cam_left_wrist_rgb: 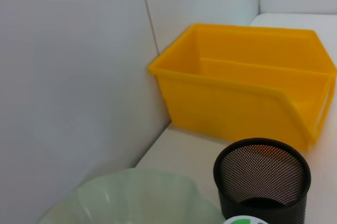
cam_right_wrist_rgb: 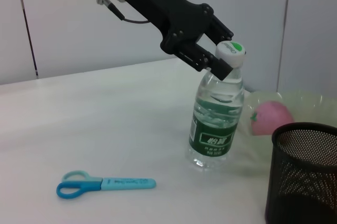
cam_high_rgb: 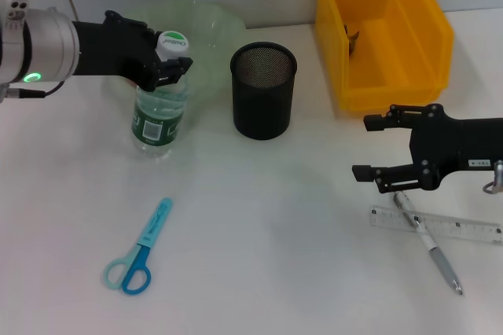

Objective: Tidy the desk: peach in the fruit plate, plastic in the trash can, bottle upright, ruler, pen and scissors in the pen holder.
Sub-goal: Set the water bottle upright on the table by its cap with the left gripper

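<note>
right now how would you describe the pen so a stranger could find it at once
Start at the yellow bin on the robot's right, then come toward the robot past the open right gripper. The pen lies just below it, crossing over the clear ruler: slim, silver-white and round, while the ruler is flat and see-through.

You see a clear, glossy plastic bottle [cam_high_rgb: 159, 115] with a smooth white cap and printed green label. The pen holder [cam_high_rgb: 263, 90] is matt black wire mesh. The trash can [cam_high_rgb: 385, 28] is smooth yellow plastic with a slight sheen. The fruit plate [cam_right_wrist_rgb: 295, 103] is translucent pale-green. The ruler [cam_high_rgb: 448, 225] is clear plastic; the scissors [cam_high_rgb: 140, 250] have smooth blue plastic handles.
</note>
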### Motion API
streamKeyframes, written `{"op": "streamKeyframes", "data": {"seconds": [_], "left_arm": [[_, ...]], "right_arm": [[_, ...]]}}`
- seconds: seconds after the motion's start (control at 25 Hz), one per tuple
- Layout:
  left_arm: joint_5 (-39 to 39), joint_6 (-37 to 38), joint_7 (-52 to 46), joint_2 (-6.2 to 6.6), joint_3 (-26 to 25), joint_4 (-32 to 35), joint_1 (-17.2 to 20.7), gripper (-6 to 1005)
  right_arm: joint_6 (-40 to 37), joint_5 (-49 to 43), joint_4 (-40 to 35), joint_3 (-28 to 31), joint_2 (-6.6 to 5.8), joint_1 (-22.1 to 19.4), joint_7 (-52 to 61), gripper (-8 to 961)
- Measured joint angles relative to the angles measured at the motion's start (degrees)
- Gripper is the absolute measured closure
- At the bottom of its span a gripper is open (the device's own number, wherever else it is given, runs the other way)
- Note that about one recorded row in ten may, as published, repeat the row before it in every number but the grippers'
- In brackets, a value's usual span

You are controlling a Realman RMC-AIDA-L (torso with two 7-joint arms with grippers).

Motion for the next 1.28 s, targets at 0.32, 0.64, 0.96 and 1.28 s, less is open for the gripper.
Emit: {"op": "streamKeyframes", "data": {"seconds": [0.32,0.64,0.96,1.28], "left_arm": [[-1.86,0.26,-0.45,0.00,-1.47,2.04,2.04,554],[-4.15,0.72,-1.73,0.01,-2.88,3.58,4.78,554],[-6.92,0.29,-0.52,0.01,-2.95,3.51,6.27,554],[-8.23,0.18,0.37,0.04,-3.11,3.50,7.25,554]], "right_arm": [[0.07,0.00,-0.26,0.07,0.15,-0.33,-0.26,108],[0.17,0.00,-0.35,0.09,0.17,-0.24,-0.30,108],[0.25,0.00,-0.39,0.03,0.22,-0.15,-0.33,108],[0.13,0.08,-0.39,0.07,0.26,-0.28,-0.29,108]]}}
